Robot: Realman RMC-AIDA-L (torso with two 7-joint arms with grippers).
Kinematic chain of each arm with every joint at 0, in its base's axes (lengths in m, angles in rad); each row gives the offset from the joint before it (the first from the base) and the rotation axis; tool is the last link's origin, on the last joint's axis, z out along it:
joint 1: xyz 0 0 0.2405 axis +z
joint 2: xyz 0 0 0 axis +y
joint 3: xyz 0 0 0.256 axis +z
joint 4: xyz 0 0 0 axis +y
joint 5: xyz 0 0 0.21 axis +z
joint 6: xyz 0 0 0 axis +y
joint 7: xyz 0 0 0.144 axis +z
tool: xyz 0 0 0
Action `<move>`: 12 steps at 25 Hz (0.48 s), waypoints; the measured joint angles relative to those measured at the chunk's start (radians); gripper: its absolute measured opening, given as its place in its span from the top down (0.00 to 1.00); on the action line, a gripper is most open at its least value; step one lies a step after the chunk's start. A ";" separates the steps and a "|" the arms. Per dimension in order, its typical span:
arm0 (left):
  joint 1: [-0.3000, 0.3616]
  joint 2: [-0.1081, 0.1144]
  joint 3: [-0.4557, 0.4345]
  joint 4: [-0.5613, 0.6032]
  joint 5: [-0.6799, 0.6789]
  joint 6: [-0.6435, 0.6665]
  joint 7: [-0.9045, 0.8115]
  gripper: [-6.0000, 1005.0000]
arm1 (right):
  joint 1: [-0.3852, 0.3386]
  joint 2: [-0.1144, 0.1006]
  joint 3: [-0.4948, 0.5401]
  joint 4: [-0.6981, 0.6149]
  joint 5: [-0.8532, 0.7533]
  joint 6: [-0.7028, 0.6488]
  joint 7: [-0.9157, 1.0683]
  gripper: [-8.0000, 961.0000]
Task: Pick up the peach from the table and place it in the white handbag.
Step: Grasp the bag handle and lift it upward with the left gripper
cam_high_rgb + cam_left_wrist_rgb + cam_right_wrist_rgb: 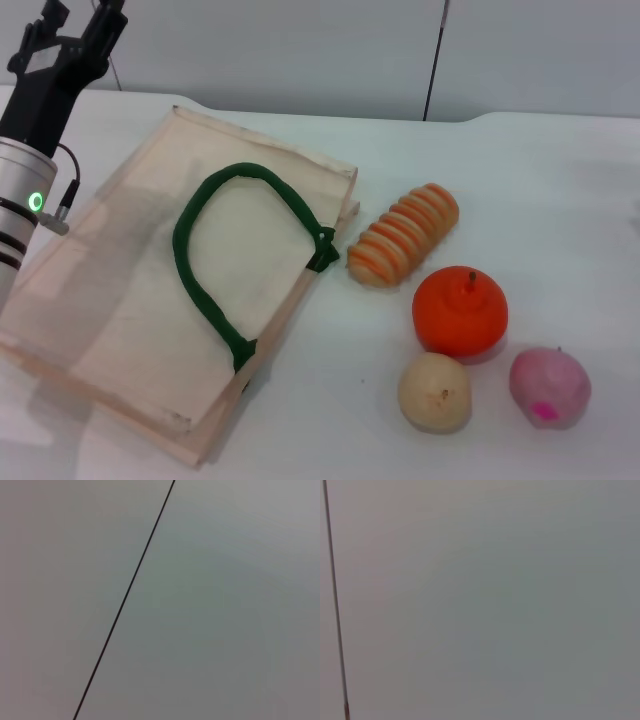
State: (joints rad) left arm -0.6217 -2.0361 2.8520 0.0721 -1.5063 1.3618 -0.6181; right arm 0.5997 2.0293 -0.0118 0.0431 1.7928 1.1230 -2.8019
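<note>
The peach [549, 386], small, pale pink with a magenta spot, lies on the white table at the front right. The white handbag [150, 300] lies flat on the left, cream fabric with a dark-green looped handle [215, 255] on top. My left gripper [75, 25] is raised at the far left, above the bag's back corner and far from the peach. My right gripper is out of view. Both wrist views show only a plain grey wall with a thin dark line.
A larger orange-red round fruit [460, 312] sits just behind and left of the peach. A beige-yellow round fruit [435, 392] lies to the peach's left. A striped orange bread roll [403, 235] lies between the fruits and the bag.
</note>
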 joint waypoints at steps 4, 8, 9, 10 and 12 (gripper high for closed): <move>-0.001 0.000 0.005 0.000 0.003 -0.010 0.000 0.13 | 0.000 0.000 0.000 0.001 0.000 0.000 0.000 0.07; -0.002 0.001 0.006 0.000 0.005 -0.010 0.000 0.13 | 0.000 0.000 0.001 0.001 0.000 0.000 0.002 0.07; -0.002 0.001 0.006 0.000 0.005 -0.010 0.000 0.13 | 0.000 0.000 0.001 0.001 0.000 0.000 0.002 0.07; -0.002 0.001 0.006 0.000 0.005 -0.010 0.000 0.13 | 0.000 0.000 0.001 0.001 0.001 0.000 0.002 0.07; -0.003 0.002 0.005 0.000 0.005 -0.010 0.000 0.13 | 0.000 0.000 0.001 0.001 0.000 0.000 0.002 0.07</move>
State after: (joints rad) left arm -0.6242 -2.0345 2.8570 0.0723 -1.5010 1.3514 -0.6182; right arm 0.5997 2.0293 -0.0107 0.0446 1.7932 1.1229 -2.7998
